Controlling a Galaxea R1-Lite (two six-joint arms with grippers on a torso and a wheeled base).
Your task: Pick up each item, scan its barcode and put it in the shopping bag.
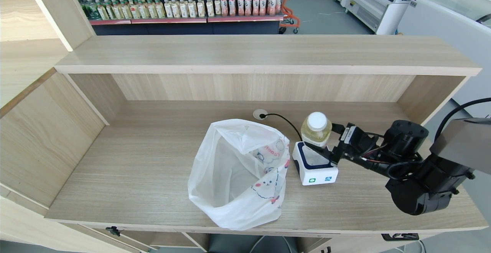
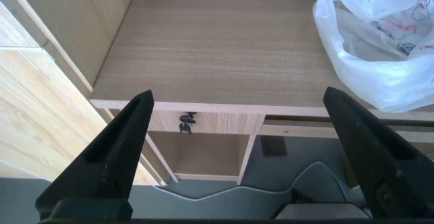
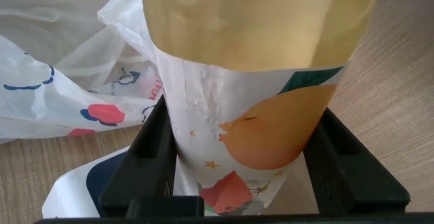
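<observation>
A clear bottle [image 1: 316, 129] of pale yellow drink, with a white cap and an orange-printed label, is held upright just above the white scanner [image 1: 315, 165]. My right gripper [image 1: 327, 142] is shut on the bottle [image 3: 252, 81], its black fingers [image 3: 154, 157] pressing both sides of the label, with the scanner [image 3: 76, 191] below. The white shopping bag [image 1: 238, 173] stands open left of the scanner, close to it. In the left wrist view my left gripper [image 2: 237, 157] hangs open below the counter's front edge, holding nothing, and the bag [image 2: 380, 41] lies farther off on the counter.
A black cable [image 1: 283, 122] runs from a grommet [image 1: 260, 114] at the back of the wooden counter [image 1: 138, 161] to the scanner. A raised shelf wall [image 1: 261, 86] closes the back and sides. Bare counter lies left of the bag.
</observation>
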